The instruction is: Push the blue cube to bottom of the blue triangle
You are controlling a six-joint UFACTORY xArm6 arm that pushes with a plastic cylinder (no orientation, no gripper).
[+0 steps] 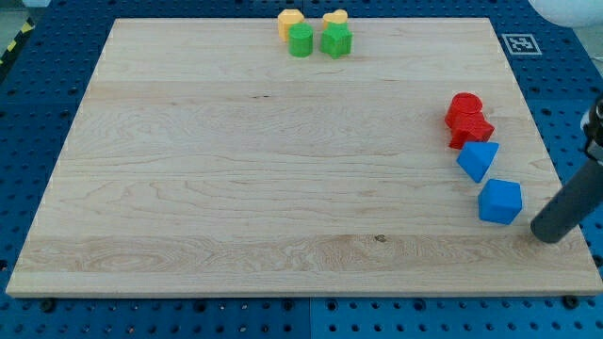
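Note:
The blue cube (pixel 499 201) lies near the board's right edge. The blue triangle (pixel 478 159) sits just above it and slightly to the left, a small gap between them. My tip (pixel 548 234) is at the end of the dark rod that enters from the view's right; it rests on the board just right of and slightly below the blue cube, a short gap apart.
Two red blocks (pixel 467 119) sit stacked close together just above the blue triangle. At the view's top middle are a yellow block (pixel 290 21), a yellow heart (pixel 334 18), a green cylinder (pixel 301 40) and a green star (pixel 336 40). The wooden board (pixel 264 169) lies on a blue pegboard.

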